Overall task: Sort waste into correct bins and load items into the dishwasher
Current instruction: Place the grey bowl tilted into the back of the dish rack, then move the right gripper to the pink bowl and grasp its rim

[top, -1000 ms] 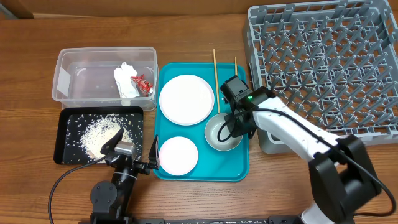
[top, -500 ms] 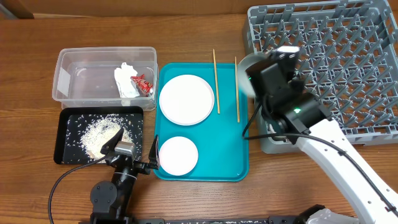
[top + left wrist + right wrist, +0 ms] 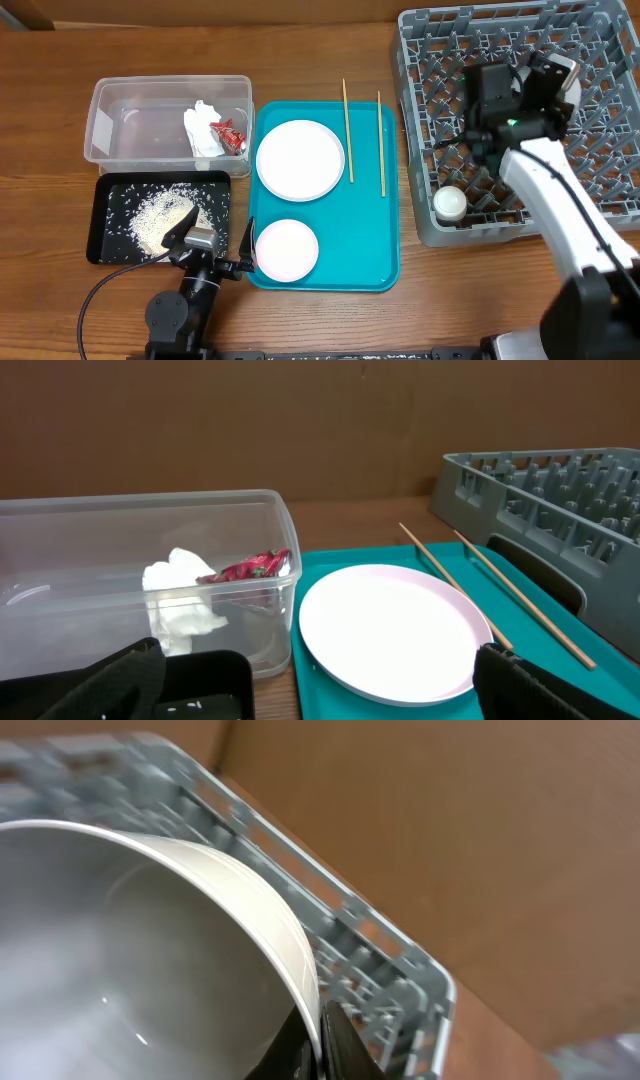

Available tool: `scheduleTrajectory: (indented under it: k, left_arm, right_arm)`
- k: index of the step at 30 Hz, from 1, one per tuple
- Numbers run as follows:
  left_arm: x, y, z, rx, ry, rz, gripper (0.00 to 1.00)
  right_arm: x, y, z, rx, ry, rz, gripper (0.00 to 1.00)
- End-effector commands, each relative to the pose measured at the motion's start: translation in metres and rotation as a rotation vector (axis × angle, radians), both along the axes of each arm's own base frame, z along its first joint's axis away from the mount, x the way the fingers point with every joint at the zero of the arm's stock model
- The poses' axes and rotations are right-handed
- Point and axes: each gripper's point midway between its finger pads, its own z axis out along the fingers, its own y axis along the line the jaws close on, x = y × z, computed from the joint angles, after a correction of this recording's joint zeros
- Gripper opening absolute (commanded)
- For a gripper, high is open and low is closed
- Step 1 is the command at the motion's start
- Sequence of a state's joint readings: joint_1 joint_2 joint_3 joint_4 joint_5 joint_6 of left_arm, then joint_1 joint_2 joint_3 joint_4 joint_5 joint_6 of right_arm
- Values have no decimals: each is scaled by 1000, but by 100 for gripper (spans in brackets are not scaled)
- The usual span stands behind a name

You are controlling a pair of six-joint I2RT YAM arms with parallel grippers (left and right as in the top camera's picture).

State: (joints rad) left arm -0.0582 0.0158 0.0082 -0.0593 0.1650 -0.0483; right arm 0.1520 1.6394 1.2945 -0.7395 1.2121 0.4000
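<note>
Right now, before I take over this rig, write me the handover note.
Left hand: open, empty, beside the black tray.
Right hand: shut on the bowl rim, above the dish rack.
Done: wrapper and tissue in the clear tub, rice in the black tray, small cup in the rack.
Left: set the bowl in, then load the large plate, smaller plate and chopsticks from the teal tray.

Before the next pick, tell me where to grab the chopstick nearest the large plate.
Pinch the chopstick near its far end, coming straight down and closing across it. That end pokes past the far rim of the teal tray, probably leaving a gap beneath; its near end lies close beside the large plate.
</note>
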Motion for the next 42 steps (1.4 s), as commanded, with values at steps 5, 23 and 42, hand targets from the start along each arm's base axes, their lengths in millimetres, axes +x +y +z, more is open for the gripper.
scheduleTrajectory:
  k: [5, 23, 42]
  left_arm:
    - [0, 0, 0, 14, -9, -6, 100]
    - [0, 0, 0, 14, -9, -6, 100]
    - [0, 0, 0, 14, -9, -6, 100]
  right_arm:
    - [10, -9, -33, -33, 89, -40, 4]
    - [6, 10, -30, -211, 180, -36, 4]
    - [13, 6, -58, -193, 309, -4, 4]
